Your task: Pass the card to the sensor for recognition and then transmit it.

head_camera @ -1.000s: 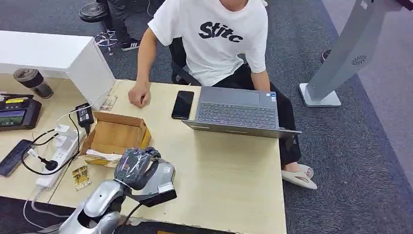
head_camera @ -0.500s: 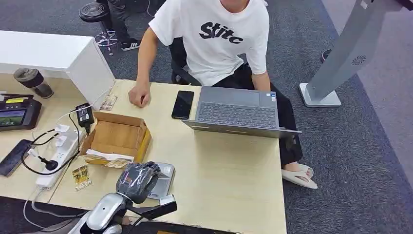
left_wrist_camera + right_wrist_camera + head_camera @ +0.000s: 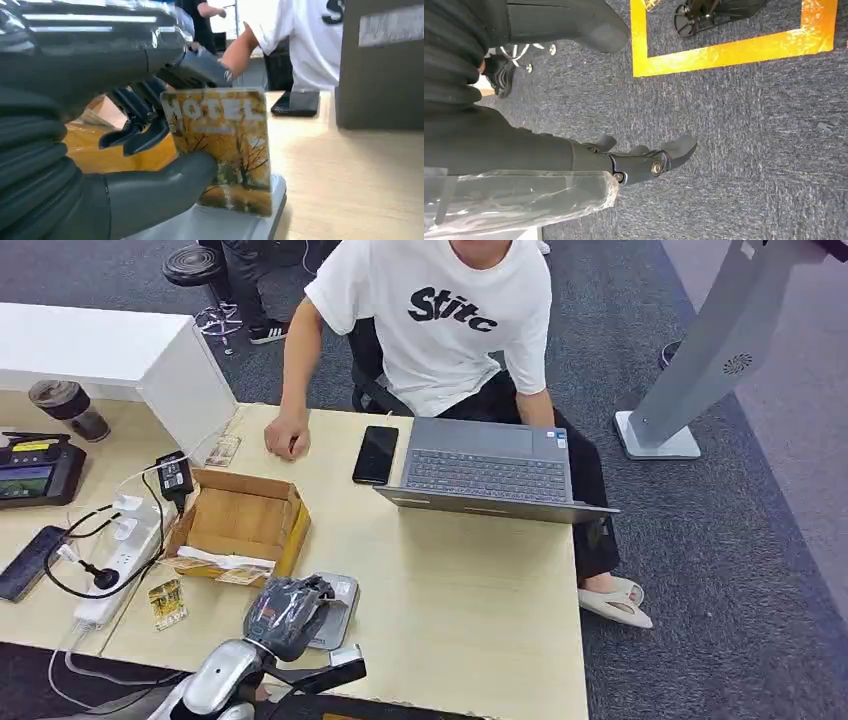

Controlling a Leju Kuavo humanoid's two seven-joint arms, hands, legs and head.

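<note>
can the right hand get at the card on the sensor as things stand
Probably not. The right hand hangs low over the carpet floor, holding nothing, while the left hand already holds the card upright on the sensor.

Left hand: the robot's dark left hand wrapped in clear plastic (image 3: 287, 604) is now lower in the head view and closer to the near edge of the pale wooden table (image 3: 470, 610) than a second ago.
Card: the yellow card with autumn trees and big letters (image 3: 222, 145), pinched by the thumb and fingers, now stands with its bottom edge right at the flat grey sensor pad (image 3: 338, 606).
Sensor: part of the pad is covered, and its far end still peeks out beside the hand.
Left arm: the silver arm (image 3: 222, 680) sits further down in the picture.
</note>
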